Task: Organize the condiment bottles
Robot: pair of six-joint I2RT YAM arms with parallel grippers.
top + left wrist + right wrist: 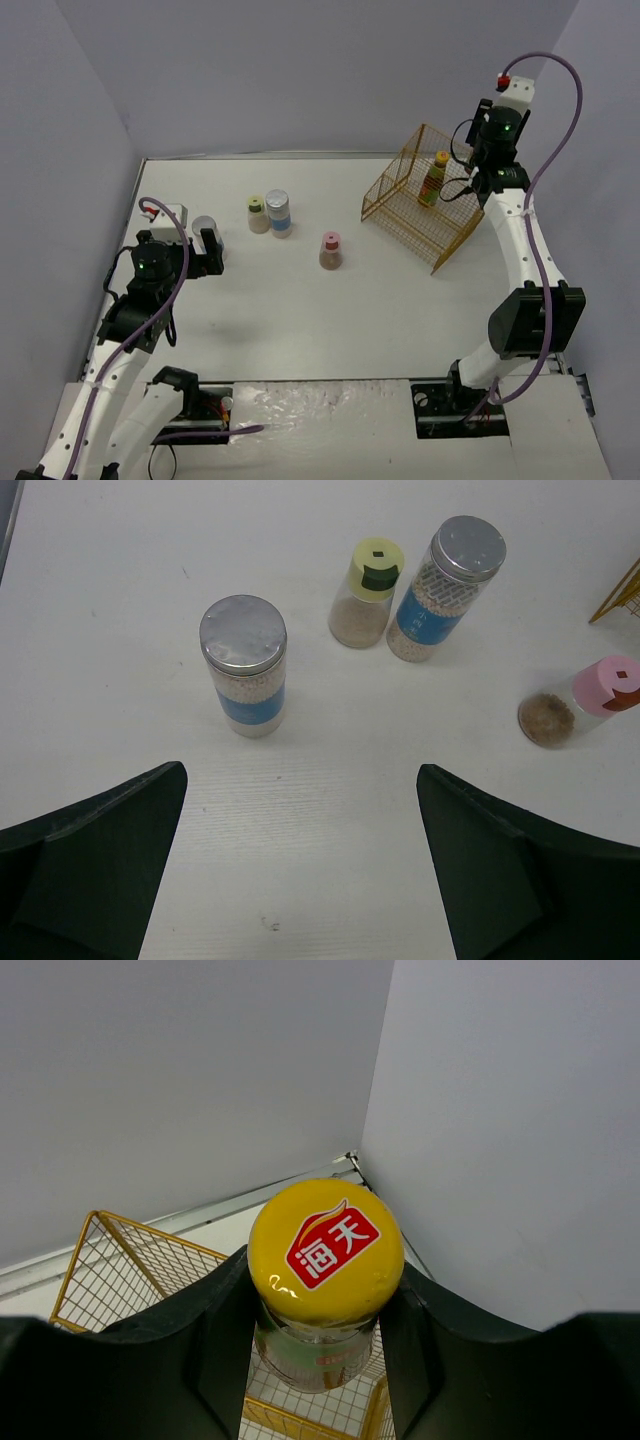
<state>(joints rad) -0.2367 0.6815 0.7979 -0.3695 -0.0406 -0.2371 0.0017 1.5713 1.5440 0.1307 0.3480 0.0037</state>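
The left gripper, fingers wide apart, faces a silver-lidded jar on the worktop, with a green-lidded shaker just beside a second silver-lidded jar beyond, and a pink-lidded shaker rightward.

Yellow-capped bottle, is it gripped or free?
Gripped: fingers of the right gripper clamp the yellow-capped bottle from both sides under its cap.

The wire basket is golden yellow, a fine square grid. At the basket, the sauce bottle has a glossy yellow cap with a red badge and white characters, above a green label. Nearest the basket, the pink-lidded shaker holds brown powder. Farther from it, the green-lidded shaker has a dark green square on its pale lid. The nearer jar and the farthest jar have silver lids and blue bands, on a white table.
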